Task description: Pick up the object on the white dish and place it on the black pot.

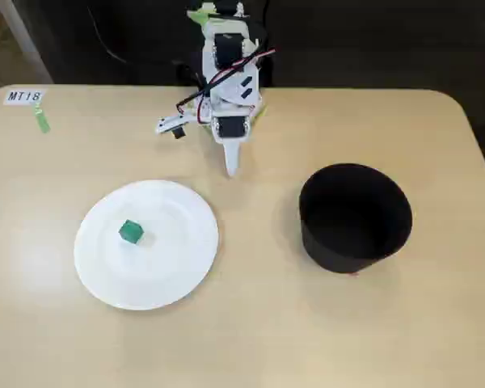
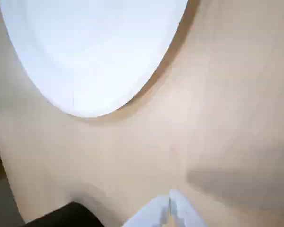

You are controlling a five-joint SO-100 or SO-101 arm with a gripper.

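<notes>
A small green cube lies on the white dish at the left of the table in the fixed view. The black pot stands at the right, open side up. My gripper is folded back near the arm's base at the far middle of the table, shut and empty, pointing down at the tabletop. In the wrist view the shut fingertips show at the bottom edge, the dish fills the top left, and the pot's rim shows at the bottom left. The cube is out of the wrist view.
A white label reading MT18 and a small green strip lie at the far left corner. The table's far and right edges are near the pot. Bare tabletop lies between dish and pot.
</notes>
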